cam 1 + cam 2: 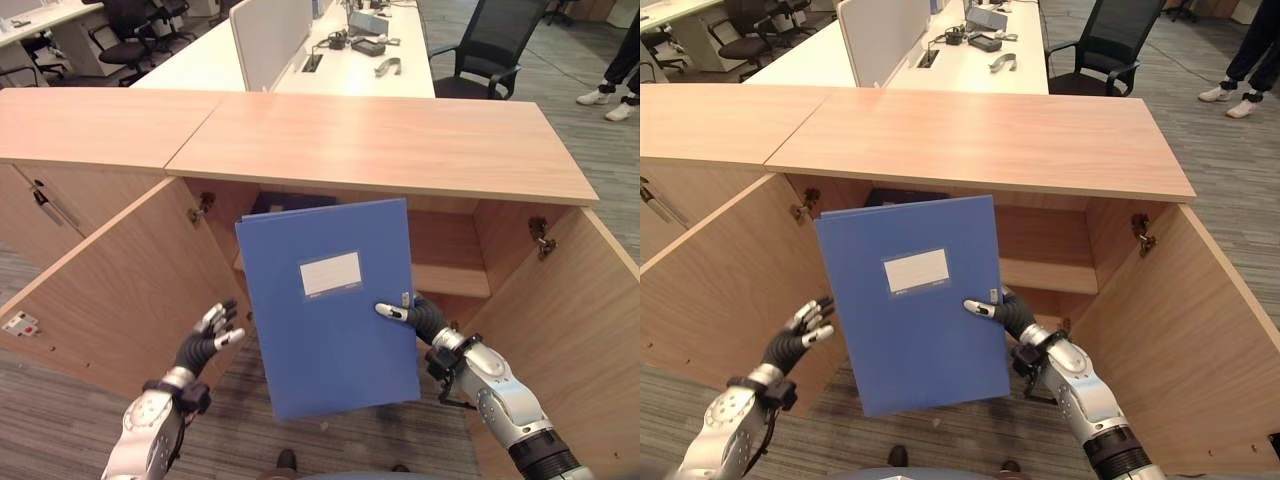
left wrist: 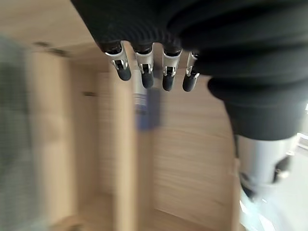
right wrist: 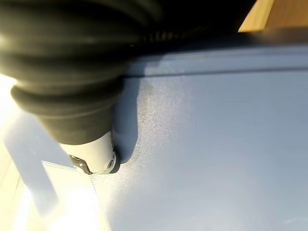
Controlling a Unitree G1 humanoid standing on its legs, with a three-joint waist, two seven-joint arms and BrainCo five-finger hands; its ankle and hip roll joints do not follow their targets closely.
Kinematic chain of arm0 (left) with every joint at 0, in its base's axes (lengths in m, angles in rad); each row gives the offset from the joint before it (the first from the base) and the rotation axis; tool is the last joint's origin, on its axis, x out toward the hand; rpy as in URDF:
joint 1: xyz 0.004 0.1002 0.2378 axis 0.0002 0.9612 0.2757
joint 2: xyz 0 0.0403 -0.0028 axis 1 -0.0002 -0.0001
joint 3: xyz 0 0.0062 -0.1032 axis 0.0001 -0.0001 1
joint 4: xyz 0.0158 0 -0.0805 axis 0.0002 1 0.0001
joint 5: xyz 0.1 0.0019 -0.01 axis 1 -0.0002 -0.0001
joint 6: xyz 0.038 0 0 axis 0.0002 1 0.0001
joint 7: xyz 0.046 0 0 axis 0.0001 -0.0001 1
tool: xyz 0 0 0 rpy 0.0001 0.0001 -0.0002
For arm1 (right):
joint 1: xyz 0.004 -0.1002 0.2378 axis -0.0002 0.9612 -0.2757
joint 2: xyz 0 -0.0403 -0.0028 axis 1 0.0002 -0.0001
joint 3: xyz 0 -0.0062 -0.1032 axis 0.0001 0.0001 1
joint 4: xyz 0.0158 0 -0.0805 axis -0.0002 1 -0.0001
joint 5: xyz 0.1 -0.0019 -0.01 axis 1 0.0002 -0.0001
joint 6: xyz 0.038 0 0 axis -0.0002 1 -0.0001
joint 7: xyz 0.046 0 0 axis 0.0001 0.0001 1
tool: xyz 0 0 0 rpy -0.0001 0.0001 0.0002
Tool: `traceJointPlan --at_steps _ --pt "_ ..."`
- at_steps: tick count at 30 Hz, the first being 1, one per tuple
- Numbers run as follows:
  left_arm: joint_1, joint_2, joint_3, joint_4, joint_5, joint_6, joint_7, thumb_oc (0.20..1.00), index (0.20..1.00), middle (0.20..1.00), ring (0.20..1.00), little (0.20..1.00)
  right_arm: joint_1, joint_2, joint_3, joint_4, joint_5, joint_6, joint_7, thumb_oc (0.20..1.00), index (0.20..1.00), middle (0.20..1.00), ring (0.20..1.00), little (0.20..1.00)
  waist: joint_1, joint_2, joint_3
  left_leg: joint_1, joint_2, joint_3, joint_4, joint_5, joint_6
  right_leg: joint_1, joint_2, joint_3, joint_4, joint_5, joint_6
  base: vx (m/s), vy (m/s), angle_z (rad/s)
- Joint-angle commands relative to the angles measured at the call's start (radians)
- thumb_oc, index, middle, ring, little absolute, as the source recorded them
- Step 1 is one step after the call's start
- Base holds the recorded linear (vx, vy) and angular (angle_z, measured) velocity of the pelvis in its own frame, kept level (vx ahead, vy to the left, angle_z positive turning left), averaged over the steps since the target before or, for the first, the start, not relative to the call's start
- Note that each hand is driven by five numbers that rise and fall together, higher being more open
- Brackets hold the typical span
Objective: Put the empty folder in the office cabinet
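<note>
The folder (image 1: 328, 305), blue with a pale label, hangs upright before the open cabinet (image 1: 380, 145), pinched at its right edge by my right hand (image 1: 412, 315), thumb pressed on the cover. From the left: the cabinet's left door (image 1: 110, 290) stands swung wide, and my left hand (image 1: 208, 335) floats in front of it with fingers spread and relaxed, just beside the folder's left edge but apart from it. Behind the folder's top a dark blue binder (image 1: 290, 203) lies inside the cabinet; right of it runs a bare shelf (image 1: 450, 278). The right door (image 1: 570, 320) is open beside my right forearm. Beyond the cabinet top sits a white desk (image 1: 300, 65) and a black chair (image 1: 490, 50).
</note>
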Motion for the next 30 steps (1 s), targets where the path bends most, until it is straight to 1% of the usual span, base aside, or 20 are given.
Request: traceJointPlan --at_steps 1,4,5,6,8,12,13,14,15,17,22,23,24,28,29,30 --pt "-0.074 0.042 -0.002 0.006 0.086 -0.016 -0.033 1.000 1.000 1.000 1.000 1.000 -0.054 0.041 -0.041 -0.031 0.002 -0.057 0.013 0.200 0.200 0.200 0.200 0.200 0.026 -0.032 0.026 0.067 0.000 0.037 0.013 -0.109 0.001 -0.034 -0.050 0.028 0.081 -0.085 0.049 -0.02 0.018 0.03" --pt "-0.076 0.024 -0.033 0.107 0.147 -0.021 -0.018 1.000 1.000 1.000 1.000 1.000 -0.032 0.051 -0.046 0.027 -0.018 -0.059 -0.007 0.200 0.200 0.200 0.200 0.200 0.027 -0.033 0.031 0.055 -0.003 0.032 0.013 -0.107 0.003 -0.041 -0.052 0.024 0.081 -0.083 0.051 -0.02 0.026 0.08" --pt "-0.088 0.004 -0.051 0.169 0.174 -0.018 0.003 1.000 1.000 1.000 1.000 1.000 -0.026 0.062 -0.049 0.092 -0.037 -0.066 -0.041 0.200 0.200 0.200 0.200 0.200 0.027 -0.034 0.034 0.049 -0.005 0.031 0.013 -0.106 0.005 -0.046 -0.054 0.023 0.083 -0.083 0.053 0.00 0.027 0.06" --pt "-0.090 0.004 -0.052 0.170 0.174 -0.019 0.004 1.000 1.000 1.000 1.000 1.000 -0.027 0.062 -0.049 0.094 -0.037 -0.067 -0.042 0.200 0.200 0.200 0.200 0.200 0.027 -0.034 0.034 0.049 -0.005 0.031 0.013 -0.106 0.005 -0.046 -0.054 0.023 0.083 -0.083 0.053 0.00 0.027 0.03" --pt "-0.099 -0.011 -0.064 0.214 0.190 -0.019 0.022 1.000 1.000 1.000 1.000 1.000 -0.021 0.076 -0.058 0.149 -0.047 -0.069 -0.074 0.200 0.200 0.200 0.200 0.200 0.026 -0.035 0.036 0.046 -0.008 0.028 0.013 -0.107 0.007 -0.049 -0.056 0.022 0.086 -0.085 0.054 0.00 0.017 0.00" --pt "-0.129 -0.040 -0.102 0.298 0.194 -0.013 0.058 1.000 1.000 1.000 1.000 1.000 -0.048 0.131 -0.096 0.321 -0.002 -0.092 -0.174 0.200 0.200 0.200 0.200 0.200 0.026 -0.035 0.039 0.042 -0.016 0.027 0.013 -0.114 0.015 -0.055 -0.062 0.023 0.091 -0.084 0.059 0.02 0.053 0.02" --pt "-0.147 -0.051 -0.118 0.333 0.200 -0.015 0.077 1.000 1.000 1.000 1.000 1.000 -0.064 0.152 -0.115 0.368 0.035 -0.100 -0.205 0.200 0.200 0.200 0.200 0.200 0.027 -0.035 0.042 0.041 -0.021 0.026 0.013 -0.117 0.020 -0.060 -0.067 0.024 0.101 -0.086 0.061 0.02 0.053 0.02" --pt "-0.147 -0.051 -0.118 0.334 0.200 -0.015 0.077 1.000 1.000 1.000 1.000 1.000 -0.064 0.152 -0.115 0.368 0.035 -0.100 -0.205 0.200 0.200 0.200 0.200 0.200 0.027 -0.035 0.042 0.041 -0.021 0.026 0.013 -0.117 0.020 -0.060 -0.067 0.024 0.101 -0.086 0.061 0.04 0.068 0.02" --pt "-0.155 -0.059 -0.131 0.349 0.195 -0.014 0.083 1.000 1.000 1.000 1.000 1.000 -0.080 0.169 -0.132 0.403 0.071 -0.108 -0.231 0.200 0.200 0.200 0.200 0.200 0.028 -0.036 0.045 0.041 -0.026 0.024 0.013 -0.120 0.024 -0.063 -0.069 0.026 0.107 -0.088 0.063 0.02 0.034 0.03" --pt "-0.160 -0.061 -0.139 0.355 0.195 -0.013 0.090 1.000 1.000 1.000 1.000 1.000 -0.092 0.179 -0.142 0.422 0.094 -0.111 -0.245 0.200 0.200 0.200 0.200 0.200 0.030 -0.036 0.048 0.040 -0.028 0.024 0.013 -0.121 0.027 -0.066 -0.071 0.027 0.111 -0.088 0.064 0.02 0.054 0.01" --pt "-0.169 -0.063 -0.189 0.359 0.189 -0.009 0.104 1.000 1.000 1.000 1.000 1.000 -0.188 0.217 -0.243 0.504 0.243 -0.159 -0.336 0.200 0.200 0.200 0.200 0.200 0.045 -0.034 0.055 0.033 -0.047 0.019 0.017 -0.135 0.042 -0.073 -0.087 0.029 0.117 -0.086 0.075 0.03 0.072 0.02" --pt "-0.169 -0.064 -0.201 0.364 0.187 -0.008 0.105 1.000 1.000 1.000 1.000 1.000 -0.228 0.230 -0.276 0.530 0.305 -0.179 -0.364 0.200 0.200 0.200 0.200 0.200 0.051 -0.033 0.055 0.031 -0.053 0.019 0.019 -0.138 0.045 -0.071 -0.092 0.030 0.114 -0.084 0.078 0.03 0.062 0.01" --pt "-0.171 -0.063 -0.201 0.364 0.187 -0.008 0.105 1.000 1.000 1.000 1.000 1.000 -0.230 0.230 -0.277 0.531 0.306 -0.180 -0.364 0.200 0.200 0.200 0.200 0.200 0.052 -0.034 0.056 0.031 -0.053 0.020 0.019 -0.139 0.045 -0.072 -0.092 0.030 0.114 -0.083 0.078 0.03 0.062 -0.02" --pt "-0.171 -0.057 -0.220 0.369 0.178 -0.005 0.114 1.000 1.000 1.000 1.000 1.000 -0.315 0.240 -0.345 0.580 0.410 -0.219 -0.412 0.200 0.200 0.200 0.200 0.200 0.071 -0.035 0.055 0.031 -0.065 0.024 0.025 -0.151 0.054 -0.076 -0.102 0.037 0.118 -0.077 0.089 0.02 0.067 0.00" --pt "-0.175 -0.051 -0.231 0.376 0.179 -0.004 0.114 1.000 1.000 1.000 1.000 1.000 -0.359 0.243 -0.367 0.616 0.459 -0.232 -0.424 0.200 0.200 0.200 0.200 0.200 0.087 -0.035 0.062 0.033 -0.073 0.030 0.031 -0.162 0.066 -0.100 -0.110 0.048 0.157 -0.077 0.098 0.01 0.093 -0.07" --pt "-0.173 -0.046 -0.233 0.380 0.182 -0.003 0.113 1.000 1.000 1.000 1.000 1.000 -0.372 0.238 -0.381 0.622 0.476 -0.237 -0.432 0.200 0.200 0.200 0.200 0.200 0.090 -0.033 0.064 0.036 -0.074 0.030 0.036 -0.167 0.072 -0.114 -0.112 0.053 0.188 -0.074 0.103 0.01 0.145 -0.26"
